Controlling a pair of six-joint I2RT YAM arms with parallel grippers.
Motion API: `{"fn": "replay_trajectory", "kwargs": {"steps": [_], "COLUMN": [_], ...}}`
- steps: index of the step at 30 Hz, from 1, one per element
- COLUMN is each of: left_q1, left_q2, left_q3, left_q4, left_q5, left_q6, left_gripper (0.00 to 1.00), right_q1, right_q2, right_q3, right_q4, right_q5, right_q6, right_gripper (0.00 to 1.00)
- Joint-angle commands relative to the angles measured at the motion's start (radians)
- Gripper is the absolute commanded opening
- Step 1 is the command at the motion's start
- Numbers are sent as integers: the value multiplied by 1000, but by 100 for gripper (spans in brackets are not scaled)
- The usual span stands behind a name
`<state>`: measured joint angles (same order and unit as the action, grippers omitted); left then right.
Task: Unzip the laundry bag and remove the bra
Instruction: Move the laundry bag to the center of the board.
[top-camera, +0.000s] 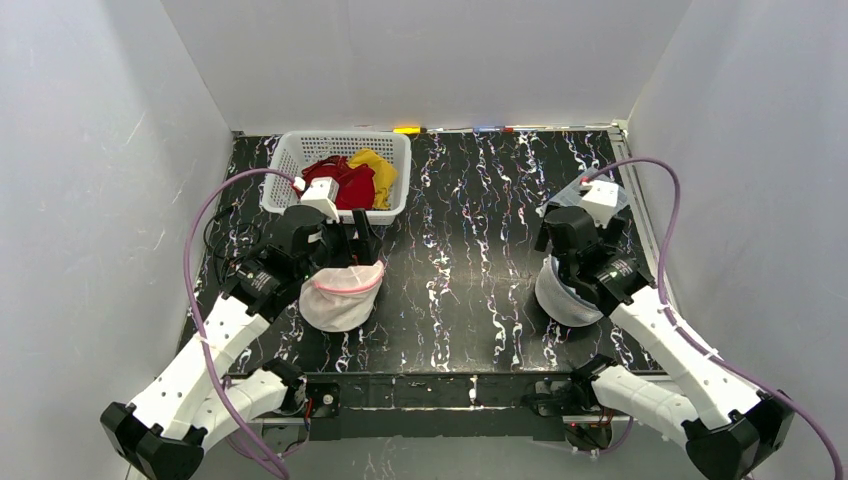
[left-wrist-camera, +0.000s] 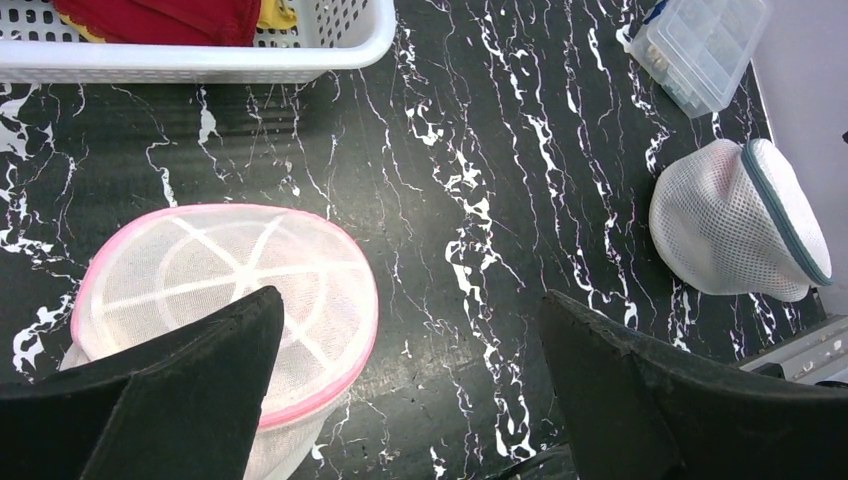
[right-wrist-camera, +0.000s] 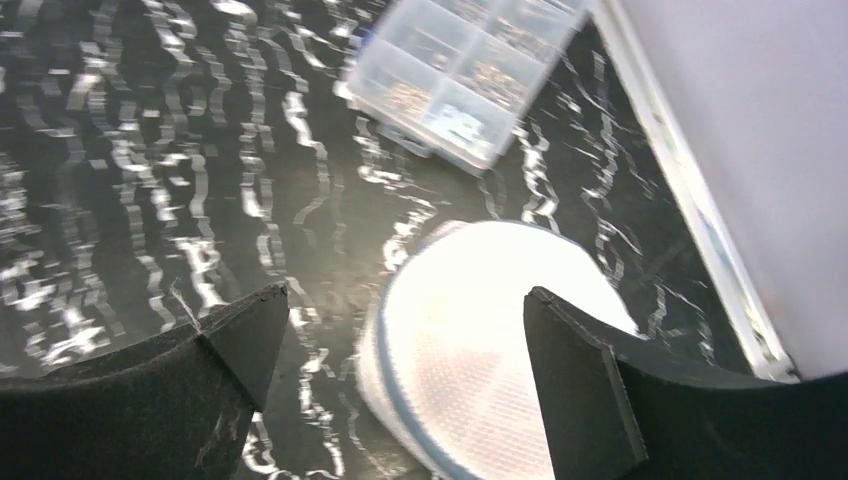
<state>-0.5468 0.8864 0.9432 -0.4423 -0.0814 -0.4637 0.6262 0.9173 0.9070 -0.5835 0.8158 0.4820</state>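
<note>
The left gripper (left-wrist-camera: 408, 330) hangs spread over the pink-rimmed bag (left-wrist-camera: 230, 265), the right gripper (right-wrist-camera: 407, 300) spread over the grey-rimmed bag (right-wrist-camera: 480, 340), probably to find a zip pull. No bra shows through either mesh.

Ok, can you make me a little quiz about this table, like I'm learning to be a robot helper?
1. True or false: the left gripper and the right gripper are both open.
2. What colour is the trim on the mesh bag by the left gripper? A pink, B green, C black.
3. Fill in: the red and yellow clothes lie in the white ____.

Key: 1 true. 2 A. 3 basket.
</note>
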Motion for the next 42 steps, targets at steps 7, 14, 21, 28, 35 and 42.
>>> {"fn": "replay_trajectory", "kwargs": {"steps": [7,14,21,28,35,42], "left_q1": [4,4,4,3,-43,-62], "left_q2": [22,53,70,79,55,11], "left_q3": [35,48,53,52,22,-67], "left_q4": [-44,-58,-64,-69,-48,0], "left_q5": [46,81,108,108,94,132], "left_q6": [1,-3,-5,-8,-48,-135], "left_gripper": [96,96,96,95,91,90], "right_q1": [-119,-120,-120,-98,29,129], "right_q2": [34,132,163,141,127,167], "right_q3": [-49,-54,-70,-47,34,-1], "right_q4": [-165,-166,-142,-128,-106,31], "right_q5": [-159,-177,-223,-312,-306,-297], "right_q6": [26,15,16,41,195,441], "right_gripper": [91,88,52,9,1,1]}}
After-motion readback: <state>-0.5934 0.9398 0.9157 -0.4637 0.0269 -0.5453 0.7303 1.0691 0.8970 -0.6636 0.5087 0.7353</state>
